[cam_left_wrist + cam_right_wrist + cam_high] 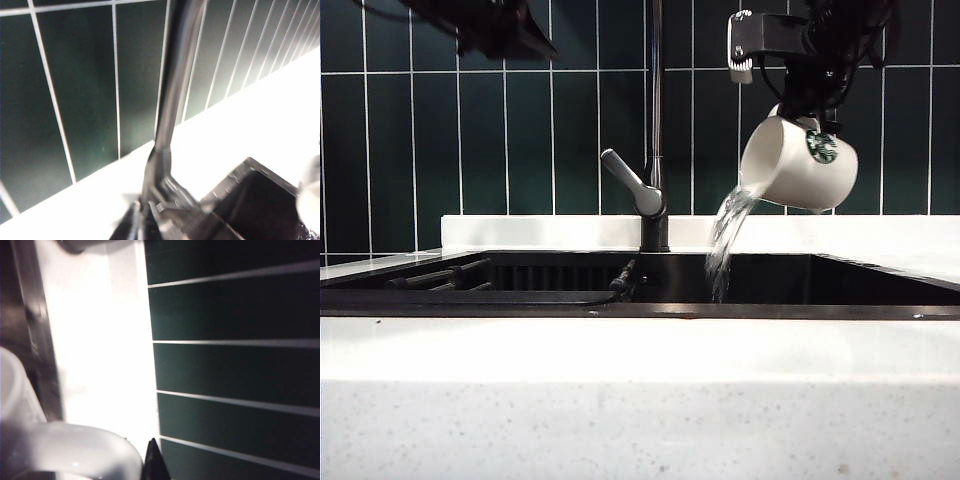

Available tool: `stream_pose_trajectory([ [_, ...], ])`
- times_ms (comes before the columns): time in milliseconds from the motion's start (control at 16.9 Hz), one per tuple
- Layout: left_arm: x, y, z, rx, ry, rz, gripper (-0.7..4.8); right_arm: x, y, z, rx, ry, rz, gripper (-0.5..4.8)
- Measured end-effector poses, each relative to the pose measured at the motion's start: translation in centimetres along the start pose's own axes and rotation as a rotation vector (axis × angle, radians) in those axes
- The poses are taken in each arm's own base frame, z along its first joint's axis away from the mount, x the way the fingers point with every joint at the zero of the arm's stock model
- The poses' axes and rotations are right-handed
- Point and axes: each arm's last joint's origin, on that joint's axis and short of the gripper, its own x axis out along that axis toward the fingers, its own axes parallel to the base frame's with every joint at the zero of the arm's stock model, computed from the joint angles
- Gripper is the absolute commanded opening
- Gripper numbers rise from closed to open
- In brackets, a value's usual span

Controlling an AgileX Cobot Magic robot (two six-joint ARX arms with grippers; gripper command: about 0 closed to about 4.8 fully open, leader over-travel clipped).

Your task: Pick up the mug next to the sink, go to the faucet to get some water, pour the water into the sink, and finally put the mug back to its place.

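The white mug with the green logo hangs tilted over the right part of the black sink. Water streams from its lip into the basin. My right gripper comes from above and is shut on the mug; in the right wrist view the white handle lies beside one dark fingertip. The faucet stands at the sink's back middle, its lever angled left. My left hand is raised high at the upper left. My left gripper shows blurred, its jaws together, empty.
Dark bars lie in the sink's left part. A white speckled counter runs along the front and a white ledge behind the sink. Dark green tiles cover the wall.
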Motion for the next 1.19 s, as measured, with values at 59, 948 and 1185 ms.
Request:
stream_pose_trajectory([
  [59, -0.7, -0.4, 0.4, -0.003, 0.012, 0.004, -0.06, 0.0, 0.0, 0.2, -0.047, -0.001, -0.007, 0.13],
  [948, -9.6, -6.5, -3.0, -0.01, 0.267, 0.113, -0.06, -0.7, -0.3, 3.5, -0.21, -0.081, -0.086, 0.19],
  [1185, -12.1, -8.2, -4.3, 0.004, 0.27, 0.161, -0.06, -1.4, -0.9, 3.4, -0.069, -0.084, -0.101, 0.18],
])
